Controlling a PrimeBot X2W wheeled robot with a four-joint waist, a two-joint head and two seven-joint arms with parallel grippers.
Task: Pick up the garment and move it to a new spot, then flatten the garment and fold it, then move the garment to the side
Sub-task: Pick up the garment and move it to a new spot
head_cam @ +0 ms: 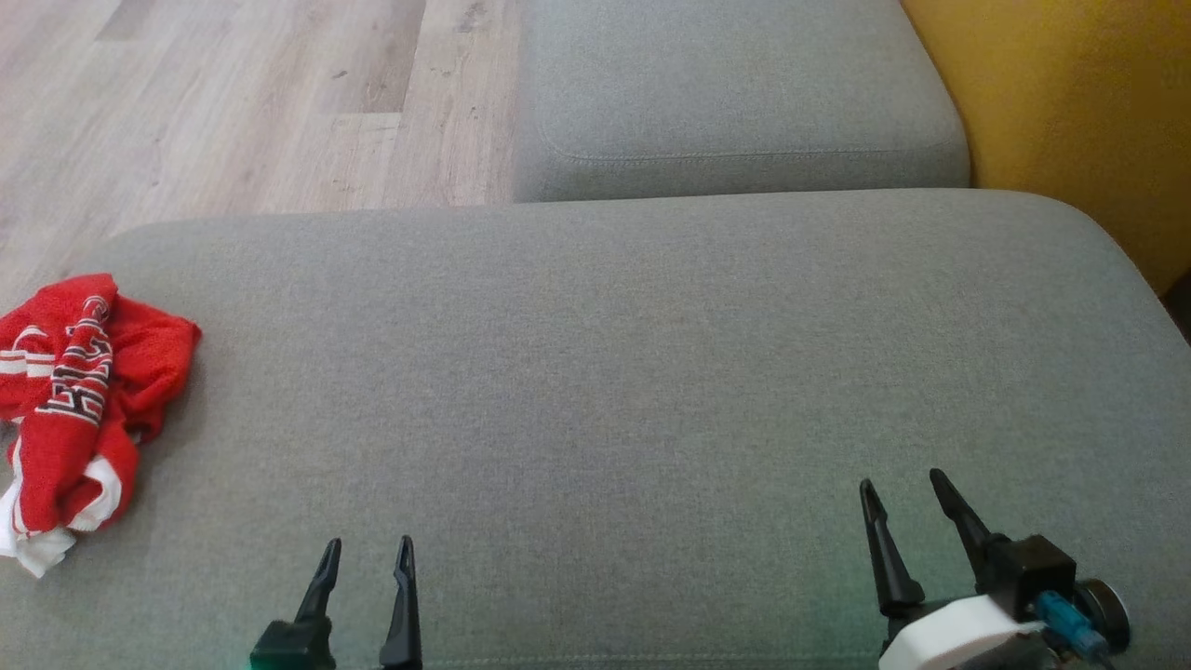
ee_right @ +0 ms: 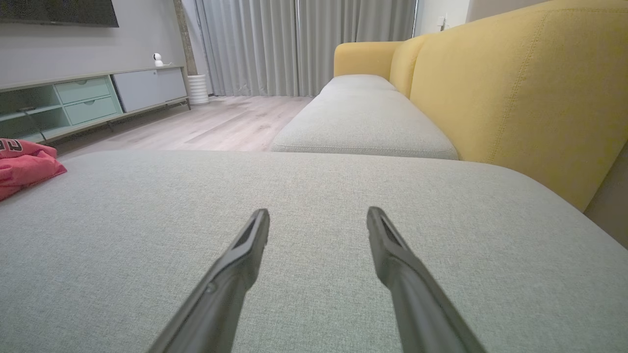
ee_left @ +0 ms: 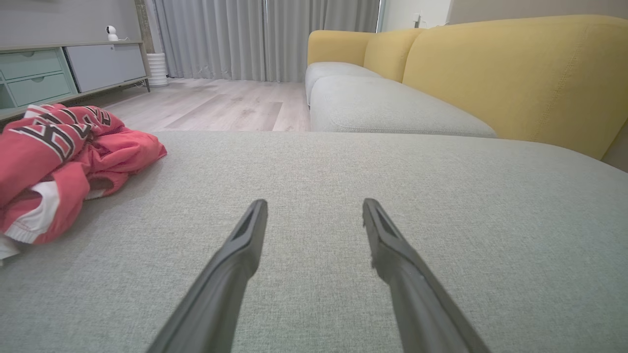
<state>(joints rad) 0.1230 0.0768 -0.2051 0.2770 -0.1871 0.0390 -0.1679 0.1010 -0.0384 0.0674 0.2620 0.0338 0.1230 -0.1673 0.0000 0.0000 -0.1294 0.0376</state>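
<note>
1. We judge that the first step, picking up the garment [head_cam: 70, 409], has not begun. Both grippers hang empty over the near edge of the seat, well apart from the cloth.
2. The garment is red, with white trim and dark lettering. It lies in a crumpled heap at nine o'clock on the grey cushion [head_cam: 605, 372], at the cushion's left edge, and part of it runs off the head view's left side.
3. The left gripper [head_cam: 368, 542] sits at seven o'clock in the head view, its two dark fingers spread apart with nothing between them. The right gripper [head_cam: 901, 479] sits at five o'clock, its fingers likewise parted and empty.
4. The left gripper is the nearer one. The next move probably calls for it to swing toward nine o'clock, come down over a raised fold and close there. The cloth is bunched, so we expect a pinch to catch several layers. The open middle of the cushion looks like a fair new spot.
5. The surface is a wide, soft, woven seat, bare from centre to three o'clock.
6. At twelve o'clock a second grey seat [head_cam: 735, 93] adjoins it. A yellow backrest [head_cam: 1070, 112] rises at two o'clock, and pale wood floor [head_cam: 233, 102] shows at eleven. The wrist views add grey curtains [ee_left: 265, 39] and a low cabinet [ee_left: 49, 68].
</note>
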